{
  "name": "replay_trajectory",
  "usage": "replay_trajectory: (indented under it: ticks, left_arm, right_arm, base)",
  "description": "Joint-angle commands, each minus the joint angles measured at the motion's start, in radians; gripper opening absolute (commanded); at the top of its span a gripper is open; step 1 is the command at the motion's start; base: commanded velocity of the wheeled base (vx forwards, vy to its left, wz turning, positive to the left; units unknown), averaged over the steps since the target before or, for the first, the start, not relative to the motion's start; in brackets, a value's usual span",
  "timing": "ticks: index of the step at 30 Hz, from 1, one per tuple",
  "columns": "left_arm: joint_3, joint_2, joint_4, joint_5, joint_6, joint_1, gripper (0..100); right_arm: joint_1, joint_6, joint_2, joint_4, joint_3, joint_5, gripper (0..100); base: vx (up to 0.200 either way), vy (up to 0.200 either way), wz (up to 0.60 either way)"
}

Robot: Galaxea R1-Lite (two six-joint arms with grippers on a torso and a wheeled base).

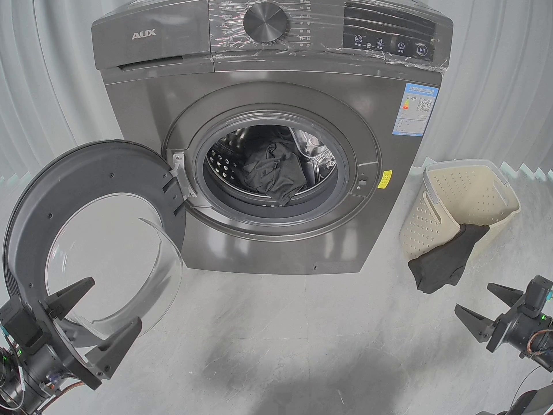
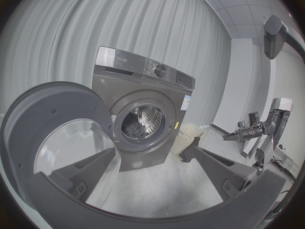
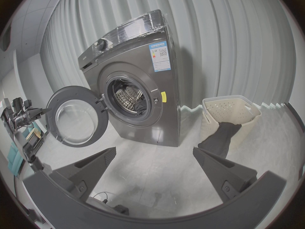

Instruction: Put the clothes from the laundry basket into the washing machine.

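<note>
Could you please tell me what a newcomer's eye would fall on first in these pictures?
The grey washing machine stands in the middle, its round door swung wide open to the left and a dark garment lying in the drum. To its right a beige laundry basket sits on the floor, a dark cloth draped over its near rim. The left gripper and right gripper hang open and empty low in front.
</note>
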Motion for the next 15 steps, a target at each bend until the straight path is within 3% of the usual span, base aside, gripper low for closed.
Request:
replay_trajectory:
  ticks: [1,2,4,6,7,9,15]
  left_arm:
    - [0.016,-0.270,0.213,0.003,-0.009,0.051,100]
    - [0.016,-0.270,0.213,0.003,-0.009,0.051,100]
    - [0.016,-0.366,0.300,0.001,-0.014,0.111,100]
    - [0.016,-0.366,0.300,0.001,-0.014,0.111,100]
    - [0.017,-0.439,0.377,-0.006,-0.006,0.188,100]
    - [0.017,-0.477,0.435,-0.009,0.004,0.223,100]
    - [0.017,-0.583,0.559,-0.019,0.000,0.310,100]
  right_arm:
    - [-0.053,-0.051,-0.382,0.254,0.017,-0.023,100]
    - [-0.053,-0.051,-0.382,0.254,0.017,-0.023,100]
    - [-0.136,-0.061,-0.526,0.328,0.014,-0.023,100]
    - [-0.136,-0.061,-0.526,0.328,0.014,-0.023,100]
    - [-0.190,-0.059,-0.627,0.366,0.016,-0.020,100]
    - [-0.203,-0.058,-0.669,0.403,0.017,-0.020,100]
    - [-0.216,-0.055,-0.835,0.569,0.017,-0.017,100]
  base:
    - [0.000,0.000,0.00]
    - [0.000,0.000,0.00]
    - [0.000,0.000,0.00]
    - [0.000,0.000,0.00]
    - [0.000,0.000,0.00]
    - [0.000,-0.200,0.00]
    - [0.000,-0.200,0.00]
